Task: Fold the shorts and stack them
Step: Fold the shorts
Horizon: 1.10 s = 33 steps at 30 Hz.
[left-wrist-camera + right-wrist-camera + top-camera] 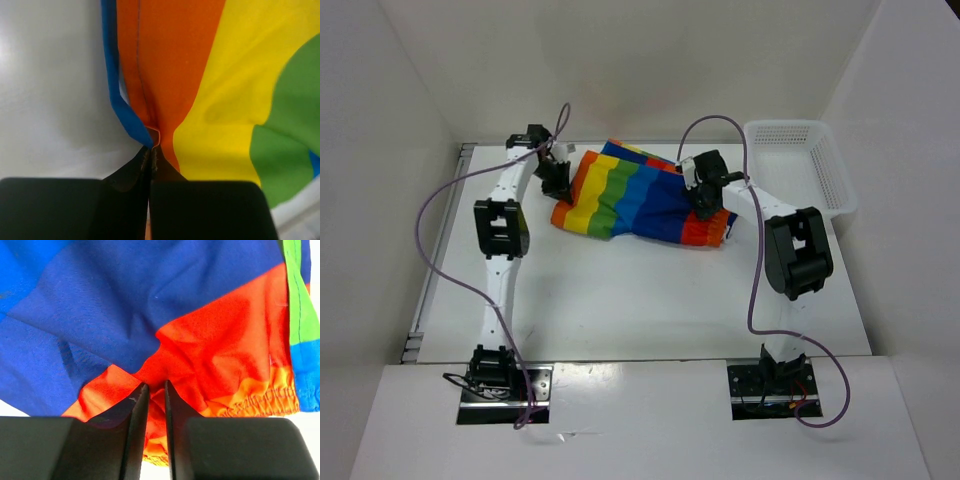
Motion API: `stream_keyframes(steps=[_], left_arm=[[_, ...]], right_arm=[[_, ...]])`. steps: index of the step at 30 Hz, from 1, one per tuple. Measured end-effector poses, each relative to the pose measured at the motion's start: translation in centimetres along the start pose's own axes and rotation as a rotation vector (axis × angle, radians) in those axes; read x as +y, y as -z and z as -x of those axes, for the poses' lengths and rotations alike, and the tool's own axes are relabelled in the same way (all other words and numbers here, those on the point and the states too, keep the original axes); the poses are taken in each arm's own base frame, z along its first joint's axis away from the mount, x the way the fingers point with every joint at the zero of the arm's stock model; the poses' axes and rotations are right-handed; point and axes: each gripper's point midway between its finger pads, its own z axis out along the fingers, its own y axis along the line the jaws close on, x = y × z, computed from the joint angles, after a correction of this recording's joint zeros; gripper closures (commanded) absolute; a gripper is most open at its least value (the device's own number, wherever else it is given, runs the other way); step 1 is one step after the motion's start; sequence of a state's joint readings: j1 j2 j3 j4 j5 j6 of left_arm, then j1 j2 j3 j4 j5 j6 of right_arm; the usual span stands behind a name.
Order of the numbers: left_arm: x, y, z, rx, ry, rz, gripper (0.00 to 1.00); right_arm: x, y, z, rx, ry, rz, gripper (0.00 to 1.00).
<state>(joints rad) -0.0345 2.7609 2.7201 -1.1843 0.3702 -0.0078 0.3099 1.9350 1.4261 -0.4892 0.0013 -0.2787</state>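
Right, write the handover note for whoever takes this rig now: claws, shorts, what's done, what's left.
Left claw: shut on the orange edge of the shorts, at their left end.
Right claw: part open on red cloth beside the elastic waistband, at their right end.
Shorts: lying rumpled on the far middle of the table, between the two claws. The white mesh basket stands to their right.
Done: only the left grip is taken.
Left: no tidy fold shows yet, so fold the shorts, then stack them.
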Motion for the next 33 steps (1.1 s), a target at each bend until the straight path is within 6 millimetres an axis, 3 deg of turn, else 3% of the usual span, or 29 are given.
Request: stream_keyframes(steps=[3, 6, 7, 9, 10, 12, 14, 17, 19, 20, 24, 28, 30, 33], left_arm=[[1.0, 2.1, -4.4, 0.084, 0.104, -0.046, 1.0], [1.2, 5.0, -12.3, 0.177, 0.191, -0.021, 0.97], [0.6, 6.3, -15.2, 0.211, 0.203, 0.002, 0.92], [-1.0, 7.7, -19.0, 0.241, 0.182, 0.024, 0.82], [-1.9, 8.3, -20.5, 0.254, 0.166, 0.029, 0.67], [-3.3, 9.0, -21.9, 0.26, 0.135, 0.03, 0.59], [-3.5, 9.1, -21.9, 0.241, 0.119, 0.034, 0.38], [-1.9, 9.4, -21.1, 0.192, 0.129, 0.075, 0.24], [-1.0, 10.1, -20.2, 0.148, 0.13, 0.108, 0.12], [-0.5, 10.8, -19.6, 0.118, 0.128, 0.129, 0.07], [0.0, 14.1, -14.2, -0.083, 0.069, 0.189, 0.0], [0.7, 15.0, -8.8, -0.213, 0.023, 0.21, 0.0], [1.7, 13.4, -7.2, -0.216, 0.021, 0.211, 0.0], [3.3, 9.9, -7.3, -0.167, 0.039, 0.208, 0.0]], right_arm=[[0.9, -0.2, -0.2, 0.002, 0.052, 0.031, 0.78], [3.2, -0.6, -1.1, 0.024, 0.125, 0.072, 0.78], [4.3, -0.7, -1.5, 0.034, 0.156, 0.09, 0.78], [6.4, -0.7, -1.8, 0.045, 0.21, 0.125, 0.78], [7.2, -0.6, -1.9, 0.045, 0.224, 0.136, 0.76], [8.8, -0.2, -1.6, 0.034, 0.248, 0.171, 0.74], [9.6, 0.6, -1.1, 0.014, 0.254, 0.192, 0.68], [9.5, 2.7, 0.7, -0.036, 0.23, 0.197, 0.57], [9.0, 4.3, 3.1, -0.102, 0.201, 0.189, 0.47], [8.7, 5.1, 4.4, -0.137, 0.181, 0.186, 0.35], [5.4, 7.3, 9.5, -0.275, 0.085, 0.153, 0.24], [0.2, 6.0, 11.1, -0.303, -0.008, 0.101, 0.18], [-2.1, 4.1, 10.2, -0.273, -0.047, 0.087, 0.16], [-4.1, 1.3, 7.6, -0.2, -0.097, 0.095, 0.13]])
